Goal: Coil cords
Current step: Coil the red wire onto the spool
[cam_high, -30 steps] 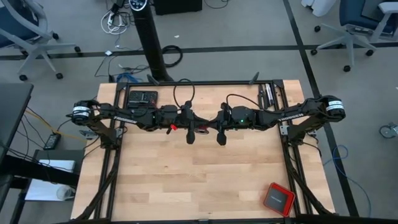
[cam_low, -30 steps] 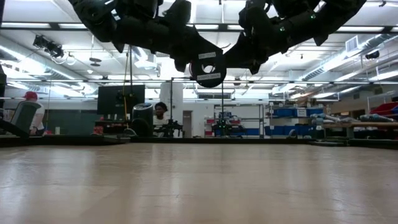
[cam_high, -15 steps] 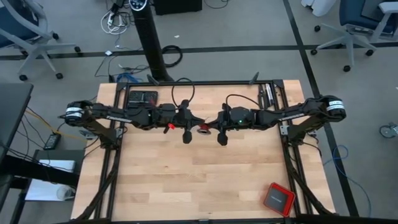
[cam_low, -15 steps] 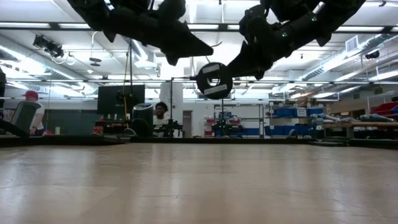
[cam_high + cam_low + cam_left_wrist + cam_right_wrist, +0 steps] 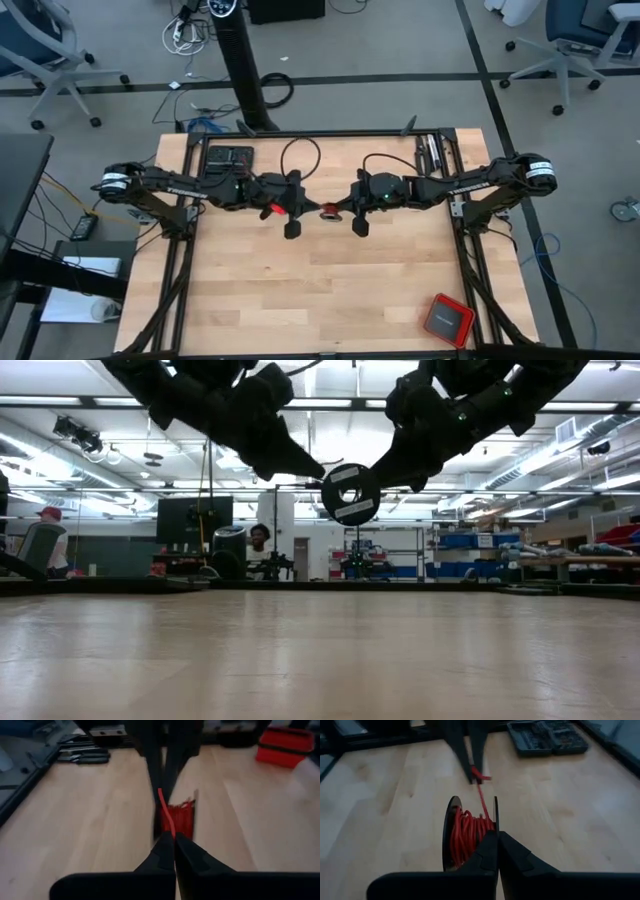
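The thin red cord (image 5: pixel 469 834) is wound on a small black spool (image 5: pixel 350 493) that hangs high over the middle of the table. In the high view the spool (image 5: pixel 327 211) sits between my two grippers. My right gripper (image 5: pixel 496 839) is shut on the spool. My left gripper (image 5: pixel 174 836) is shut on the cord's free stretch, just to the spool's left. In the high view the left gripper (image 5: pixel 308 207) and the right gripper (image 5: pixel 341 209) face each other. My left gripper pinches the red cord's free stretch (image 5: pixel 169 826) between its two fingertips, coming level from the table's left. A short length of cord runs on from the fingers to the spool (image 5: pixel 180 816), clear of the table. My right gripper pinches the spool by the edge of one flange (image 5: pixel 495 817), coming level from the table's right. The spool is lifted clear of the table with its flanges upright. The cord leaves it toward the left gripper's fingers (image 5: pixel 476 772).
A red square box with a dark top (image 5: pixel 447 320) lies at the table's near right corner. A dark tool case (image 5: pixel 230 157) lies at the far left, and hand tools (image 5: pixel 430 150) lie at the far right. The bare wooden tabletop (image 5: pixel 320 280) stretches below the arms.
My left gripper has drawn away from the spool toward the table's left edge and has shut on the cord. The spool in my right gripper has come down a little and has turned about.
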`<move>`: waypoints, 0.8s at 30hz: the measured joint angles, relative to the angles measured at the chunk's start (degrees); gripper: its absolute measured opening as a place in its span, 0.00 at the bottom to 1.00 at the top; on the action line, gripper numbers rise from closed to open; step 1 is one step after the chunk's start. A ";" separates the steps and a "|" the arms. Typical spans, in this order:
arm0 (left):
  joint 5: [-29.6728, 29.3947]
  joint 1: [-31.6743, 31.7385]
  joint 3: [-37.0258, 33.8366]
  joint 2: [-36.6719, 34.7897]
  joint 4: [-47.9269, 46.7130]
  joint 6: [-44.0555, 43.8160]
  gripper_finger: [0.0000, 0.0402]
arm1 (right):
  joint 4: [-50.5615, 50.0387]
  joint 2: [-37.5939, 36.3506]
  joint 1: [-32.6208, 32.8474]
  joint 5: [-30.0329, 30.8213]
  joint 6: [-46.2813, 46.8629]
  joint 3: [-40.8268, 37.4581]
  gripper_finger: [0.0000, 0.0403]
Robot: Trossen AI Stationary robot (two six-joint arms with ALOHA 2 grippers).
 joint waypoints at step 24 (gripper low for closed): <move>-9.24 -5.47 -13.18 3.05 24.44 -1.37 0.11 | 2.39 0.02 -0.09 -2.68 -0.83 0.00 0.00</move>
